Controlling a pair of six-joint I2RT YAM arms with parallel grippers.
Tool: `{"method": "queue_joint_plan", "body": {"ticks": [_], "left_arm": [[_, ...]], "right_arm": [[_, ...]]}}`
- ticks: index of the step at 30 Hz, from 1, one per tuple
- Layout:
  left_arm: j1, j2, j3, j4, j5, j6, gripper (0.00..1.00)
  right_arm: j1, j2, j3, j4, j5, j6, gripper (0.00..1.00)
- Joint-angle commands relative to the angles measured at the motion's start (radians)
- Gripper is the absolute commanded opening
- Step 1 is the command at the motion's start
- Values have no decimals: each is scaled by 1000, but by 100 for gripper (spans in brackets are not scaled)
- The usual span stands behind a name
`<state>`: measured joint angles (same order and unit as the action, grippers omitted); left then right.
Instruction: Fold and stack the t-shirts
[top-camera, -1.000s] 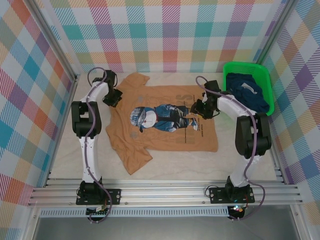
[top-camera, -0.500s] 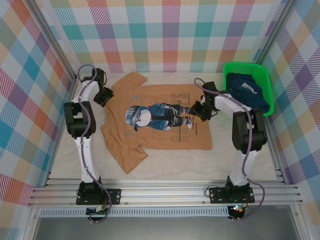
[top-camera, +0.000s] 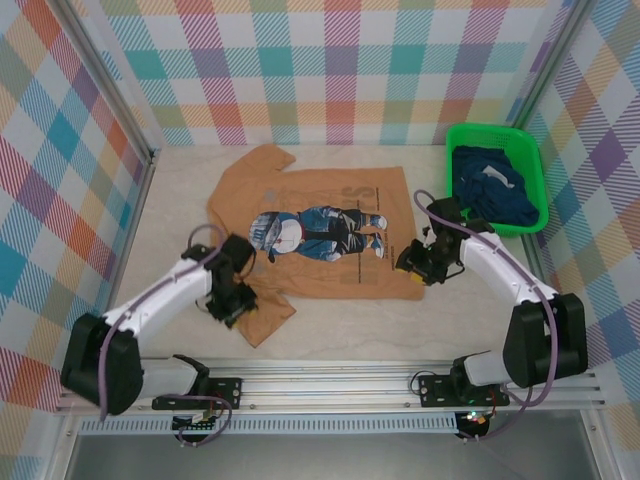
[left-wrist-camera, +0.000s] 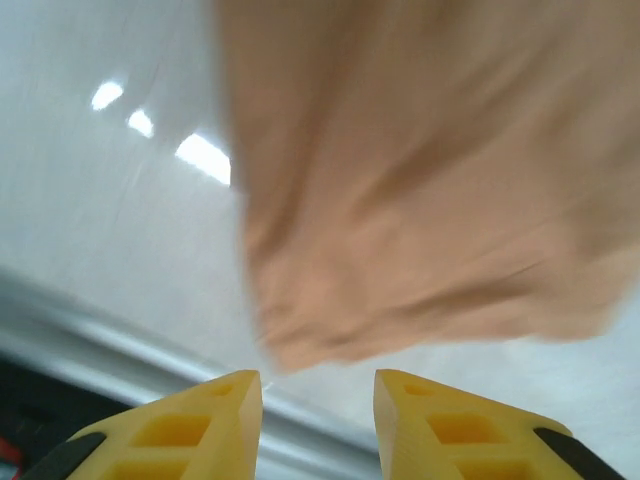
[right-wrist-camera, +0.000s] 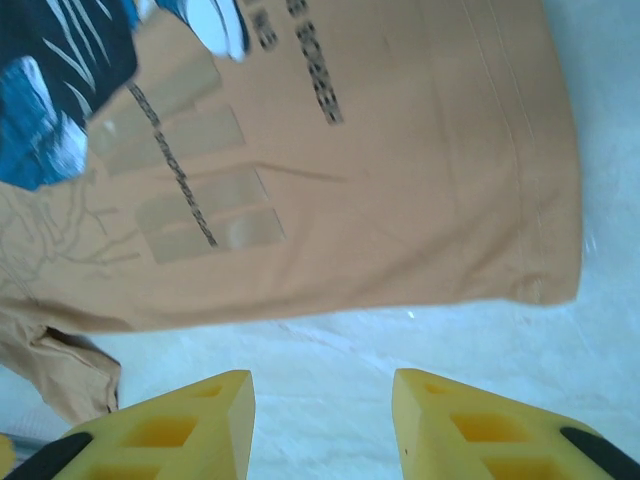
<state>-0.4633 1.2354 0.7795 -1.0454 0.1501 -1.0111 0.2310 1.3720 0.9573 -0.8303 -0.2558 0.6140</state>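
pale worktop, plaid walls. tan-orange t-shirt lies flat, print up. my left jaws part-open, empty, at near sleeve; right jaws likewise, at hem corner. first fold pending: next, pinch both edges.

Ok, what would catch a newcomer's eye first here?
The tan shirt with its blue cartoon print lies spread flat mid-table. At the far right, a bright green basket holds navy shirts. Both grippers are open and empty at the shirt's near edge: the left gripper by the near sleeve, the right gripper by the near hem corner.
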Motion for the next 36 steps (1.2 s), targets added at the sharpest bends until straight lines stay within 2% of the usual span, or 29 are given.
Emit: {"method": "queue_joint_plan", "body": {"ticks": [1,6,11,20,22,25,28,36], "left_arm": [[-65,-94,-121,11,92,-156,37],[-77,-87,-179,173,104,-203,40],[-104,-24,-186,196,86,-202,38],[-110,21,-223,269,79,-200,27],[-113,59,-220,297,65,-195,19],[-138,58,-180,246,-3,-182,0],[-161,-17,-148,134,-64,-187,0],[-161,-165,-158,-15,-57,-175,0]], "right_arm": [[7,-32,-45,-27,-51,2,41],[7,-45,-73,-13,-74,0,40],[7,-68,-102,-18,-62,-4,40],[7,-87,-115,-19,-40,2,40],[7,-84,-120,-22,-27,11,39],[3,-101,-117,-80,81,66,41],[-31,-123,-149,-89,129,135,41],[-67,-7,-176,3,86,217,34]]}}
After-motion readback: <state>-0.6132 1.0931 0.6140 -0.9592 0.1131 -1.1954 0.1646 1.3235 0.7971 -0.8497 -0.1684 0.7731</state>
